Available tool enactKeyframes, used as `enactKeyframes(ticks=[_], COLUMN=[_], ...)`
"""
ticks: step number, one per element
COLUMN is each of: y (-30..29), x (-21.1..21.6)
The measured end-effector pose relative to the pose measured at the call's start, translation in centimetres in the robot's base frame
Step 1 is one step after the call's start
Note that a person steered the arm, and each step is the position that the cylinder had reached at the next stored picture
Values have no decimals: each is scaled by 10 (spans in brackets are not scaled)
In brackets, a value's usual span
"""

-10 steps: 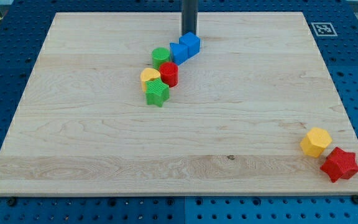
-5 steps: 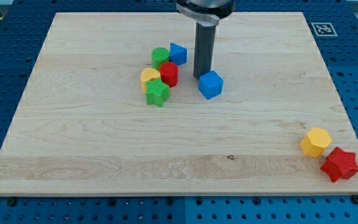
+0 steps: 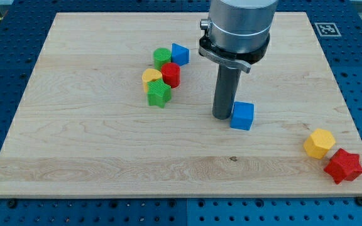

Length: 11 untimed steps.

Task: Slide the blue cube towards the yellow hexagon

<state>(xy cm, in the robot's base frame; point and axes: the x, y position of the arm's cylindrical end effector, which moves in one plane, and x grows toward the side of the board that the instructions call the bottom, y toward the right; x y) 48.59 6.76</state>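
The blue cube (image 3: 242,116) lies a little right of the board's middle. My tip (image 3: 222,116) stands right against its left side. The yellow hexagon (image 3: 319,143) lies near the board's bottom right corner, to the right of and below the cube, well apart from it.
A red star (image 3: 343,166) touches the yellow hexagon at its lower right. A cluster sits at upper centre-left: a second blue block (image 3: 180,54), a green cylinder (image 3: 162,58), a red cylinder (image 3: 171,75), a yellow block (image 3: 151,78) and a green star (image 3: 159,94). The wooden board (image 3: 93,150) ends close below the red star.
My tip has pushed the blue cube away from the cluster, down and to the right across the board toward the yellow hexagon. The other blocks have not moved.
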Motion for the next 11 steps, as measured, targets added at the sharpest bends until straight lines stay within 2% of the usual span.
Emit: enactKeyframes(ticks=[2,4,5,7,8,11], y=[22,37,26,1,28,56], x=[7,42,38,1,-2,12])
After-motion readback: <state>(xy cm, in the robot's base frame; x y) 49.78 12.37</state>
